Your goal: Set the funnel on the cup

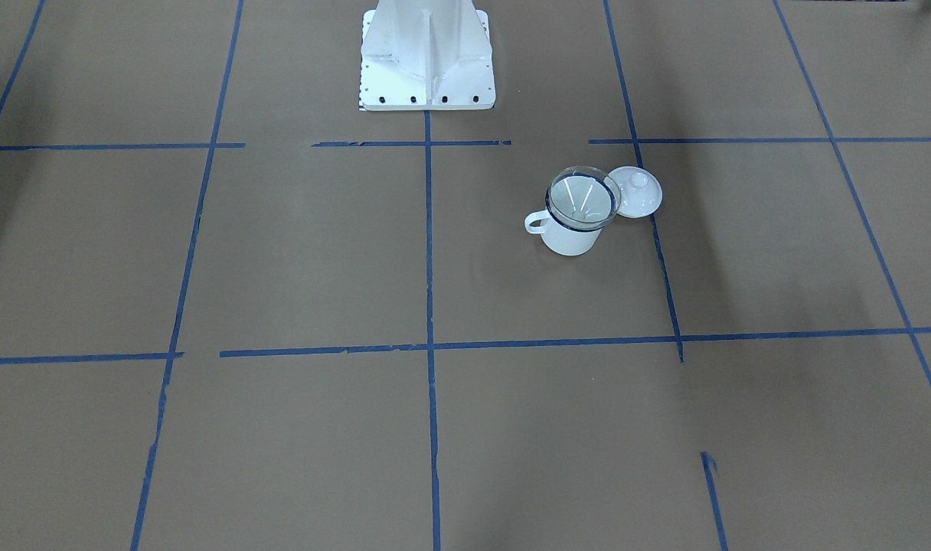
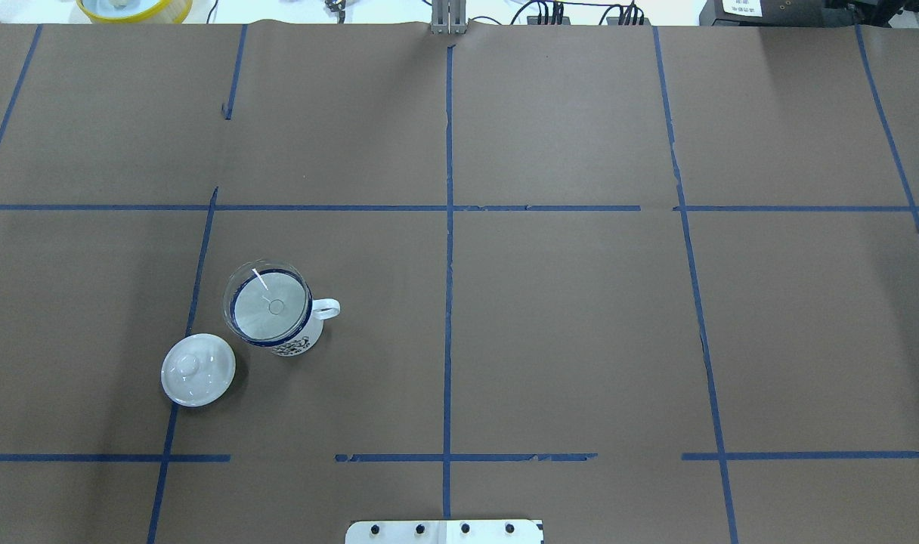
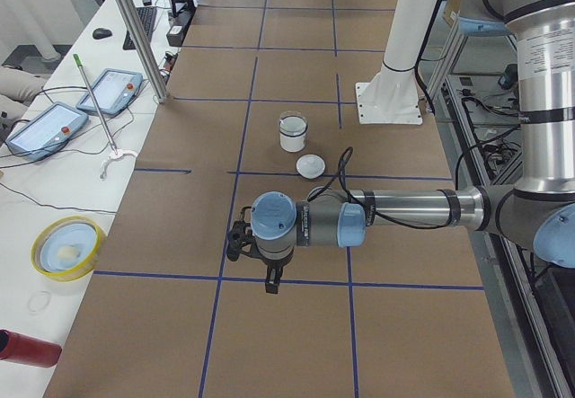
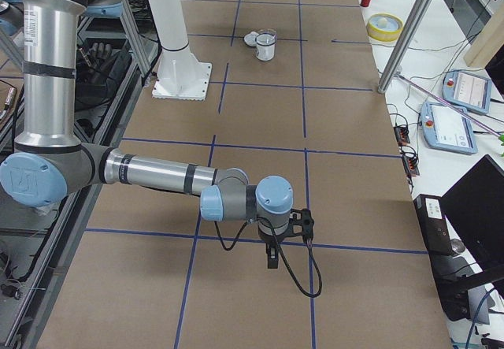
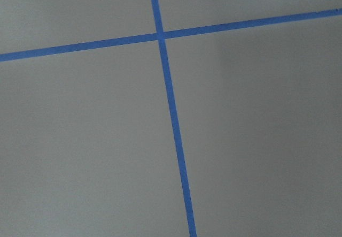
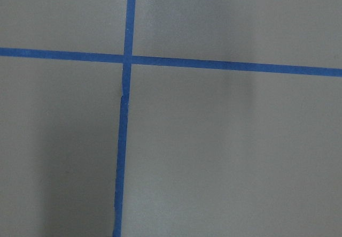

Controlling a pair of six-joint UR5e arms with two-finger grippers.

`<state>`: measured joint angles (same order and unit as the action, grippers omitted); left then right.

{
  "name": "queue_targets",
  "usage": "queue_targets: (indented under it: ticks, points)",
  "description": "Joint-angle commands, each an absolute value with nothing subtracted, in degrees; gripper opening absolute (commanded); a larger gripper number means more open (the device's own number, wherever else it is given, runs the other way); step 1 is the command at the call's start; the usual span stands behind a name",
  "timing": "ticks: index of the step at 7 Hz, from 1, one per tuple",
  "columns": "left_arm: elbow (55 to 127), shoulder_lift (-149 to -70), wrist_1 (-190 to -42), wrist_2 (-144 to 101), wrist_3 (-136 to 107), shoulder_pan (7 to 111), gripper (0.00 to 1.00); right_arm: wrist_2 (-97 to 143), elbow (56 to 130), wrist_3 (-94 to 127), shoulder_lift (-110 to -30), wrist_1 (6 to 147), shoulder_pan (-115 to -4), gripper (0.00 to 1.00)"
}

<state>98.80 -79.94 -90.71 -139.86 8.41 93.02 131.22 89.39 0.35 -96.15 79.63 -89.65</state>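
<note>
The white enamel cup with a dark blue rim stands upright on the brown table. The clear funnel sits in its mouth, rim standing above the cup's rim. In the overhead view the funnel covers the cup, whose handle points right. Both show small in the left view and the right view. My left gripper hangs over the table far from the cup; I cannot tell if it is open. My right gripper hangs over the opposite end; I cannot tell its state. The wrist views show only tape lines.
A round white knobbed lid lies flat beside the cup, also in the front view. The robot's white base stands at the table's edge. A yellow bowl, tablets and a red bottle sit on the side bench.
</note>
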Motion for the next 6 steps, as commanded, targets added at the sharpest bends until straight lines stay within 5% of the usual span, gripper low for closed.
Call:
queue_targets:
  ticks: [1,6]
  points:
    - [98.79,-79.81,-90.35,-136.61,8.35,93.78,1.0,131.22,89.38,0.35,-96.15,79.63,-89.65,1.0]
    - [101.34,-79.37,-90.44,-133.68,8.18,93.69,1.0,131.22,89.38,0.35,-96.15,79.63,-89.65,1.0]
